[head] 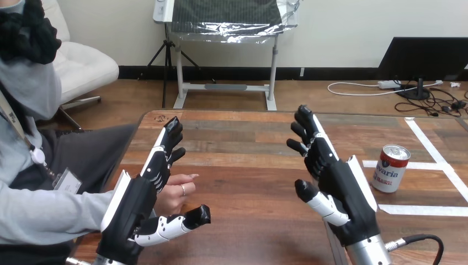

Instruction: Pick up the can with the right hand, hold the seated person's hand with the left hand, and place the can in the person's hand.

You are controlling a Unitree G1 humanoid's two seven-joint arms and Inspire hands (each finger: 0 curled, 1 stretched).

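Observation:
A red and white can [391, 168] stands upright on the table at the right, inside white tape lines. My right hand [338, 185] is raised over the table to the left of the can, apart from it, open with straight fingers. My left hand [144, 196] is raised at the left, open, its fingers pointing away from me. The person's hand [179, 191] rests on the table's left part just behind my left hand, between its fingers and thumb. Whether my left hand touches it I cannot tell. Nothing lies in the person's hand.
White tape lines [427, 144] mark out a box on the wooden table [248, 160] at the right. The person's sleeve [49, 212] comes in from the left edge.

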